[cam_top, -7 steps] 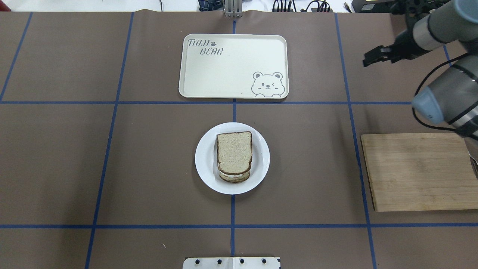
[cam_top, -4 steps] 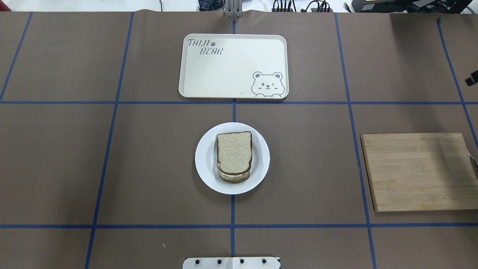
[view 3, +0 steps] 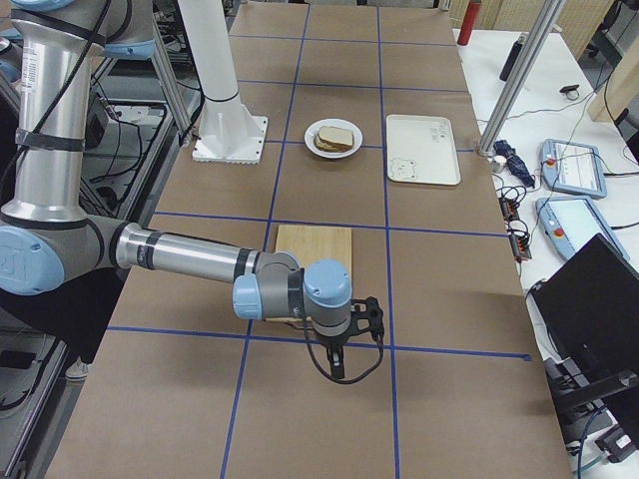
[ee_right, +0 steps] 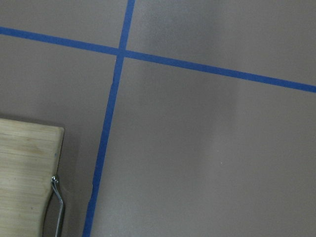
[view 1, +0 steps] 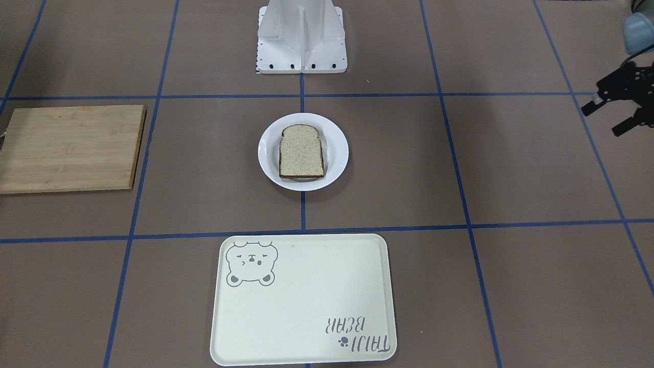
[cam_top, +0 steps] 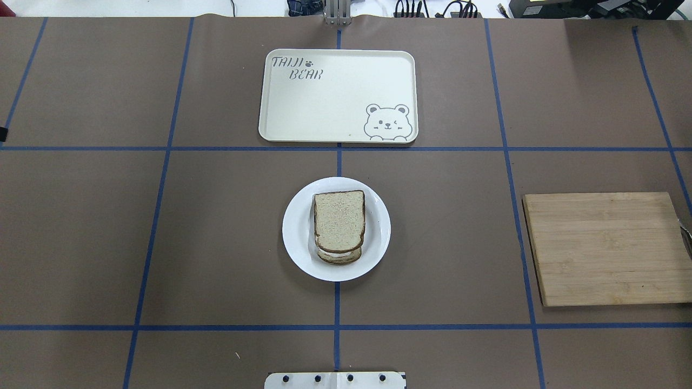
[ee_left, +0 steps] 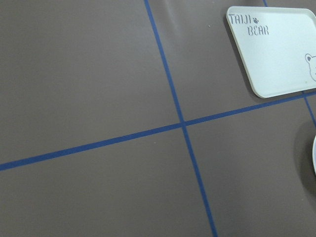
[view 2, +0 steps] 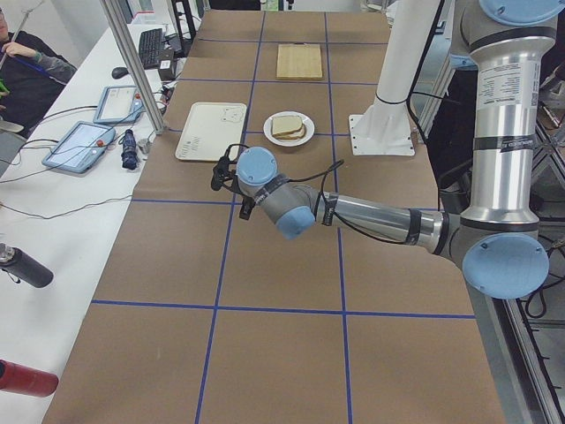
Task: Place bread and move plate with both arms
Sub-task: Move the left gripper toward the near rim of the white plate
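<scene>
The plain bread (cam_top: 339,220) lies flat on top of another slice on the white plate (cam_top: 296,237) at the table's middle; it also shows in the front view (view 1: 301,152). My left gripper (view 1: 601,121) is open and empty, hovering far out to the plate's left side. Only a black tip of it (cam_top: 2,133) shows in the overhead view. My right gripper (view 3: 349,334) hangs past the cutting board's far end, away from the plate. It shows only in the right side view, and it is open.
A cream tray with a bear drawing (cam_top: 338,96) lies beyond the plate. A wooden cutting board (cam_top: 605,248) lies to the right, with a metal handle (ee_right: 58,202) at its end. The white robot base (view 1: 301,38) stands near the plate.
My right arm has pulled back out of the overhead view to the right. A black tip of my left gripper has come in at the left edge. Bread and plate have not moved.
</scene>
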Robot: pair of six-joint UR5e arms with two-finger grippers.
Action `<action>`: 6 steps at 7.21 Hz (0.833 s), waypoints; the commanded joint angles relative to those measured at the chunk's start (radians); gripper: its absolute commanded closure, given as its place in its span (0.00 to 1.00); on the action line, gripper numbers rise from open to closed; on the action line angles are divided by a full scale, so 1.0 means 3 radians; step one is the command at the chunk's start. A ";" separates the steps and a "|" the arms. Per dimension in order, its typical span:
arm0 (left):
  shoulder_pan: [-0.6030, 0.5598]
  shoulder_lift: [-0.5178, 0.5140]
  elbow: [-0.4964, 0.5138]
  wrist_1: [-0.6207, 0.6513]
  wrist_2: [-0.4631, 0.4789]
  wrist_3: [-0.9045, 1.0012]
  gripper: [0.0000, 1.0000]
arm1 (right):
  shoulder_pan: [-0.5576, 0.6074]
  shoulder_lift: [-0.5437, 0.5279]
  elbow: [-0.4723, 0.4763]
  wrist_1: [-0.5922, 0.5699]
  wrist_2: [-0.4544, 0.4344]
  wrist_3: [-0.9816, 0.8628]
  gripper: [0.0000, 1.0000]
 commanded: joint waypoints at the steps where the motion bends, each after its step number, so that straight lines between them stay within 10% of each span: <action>1: 0.0662 -0.0189 0.0008 -0.0633 0.0389 -0.1065 0.02 | 0.0037 -0.0002 0.0111 -0.0173 0.0029 -0.0025 0.00; 4: 0.1920 -0.0725 0.0058 -0.1041 0.1642 -0.2321 0.02 | 0.0037 0.0186 0.0295 -0.0684 0.0035 -0.0020 0.00; 6: 0.2153 -0.0752 0.0038 -0.1052 0.1931 -0.2470 0.02 | 0.0037 0.0254 0.0300 -0.0767 0.0035 -0.0014 0.00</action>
